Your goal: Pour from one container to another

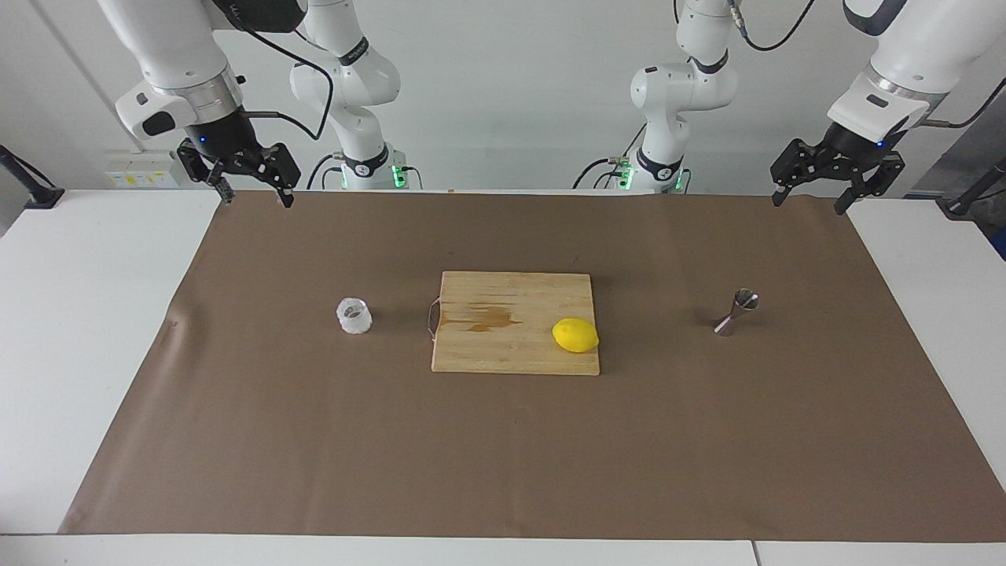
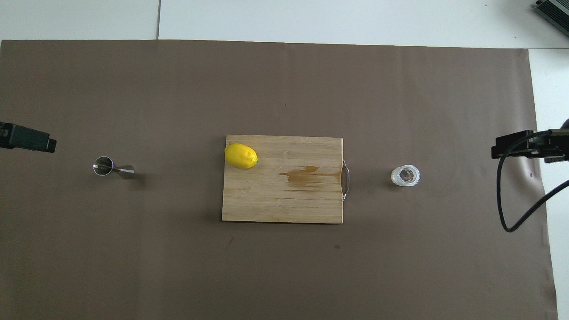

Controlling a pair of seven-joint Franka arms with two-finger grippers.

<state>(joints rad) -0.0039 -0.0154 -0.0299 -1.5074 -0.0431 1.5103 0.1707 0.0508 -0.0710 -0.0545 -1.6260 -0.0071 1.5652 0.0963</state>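
1. The right gripper (image 1: 251, 196) hangs in the air over the brown mat's (image 1: 503, 456) short side edge, at the right arm's end of the table. Its fingers are spread wide and hold nothing.
2. The left gripper (image 1: 809, 200) hangs the same way over the mat's edge at the left arm's end. It is wide open and empty too.
3. The wooden cutting board (image 1: 503, 346) lies in the middle of the mat. A yellow lemon (image 1: 575, 336) sits on it, on the part toward the left arm's end.
4. The clear bumpy cup (image 1: 354, 316) stands upright on the mat, beside the board's handle, toward the right arm's end.
5. The shiny steel jigger (image 1: 736, 311) stands on the mat, well apart from the board, toward the left arm's end.
6. Nothing is picked up yet, so I think grabbing the cup comes first.
7. To do it well, the right gripper should come down around the cup's sides, squeeze softly, and lift it level so nothing spills.
8. The jigger's mouth is small, so the cup should tip slowly right over it.
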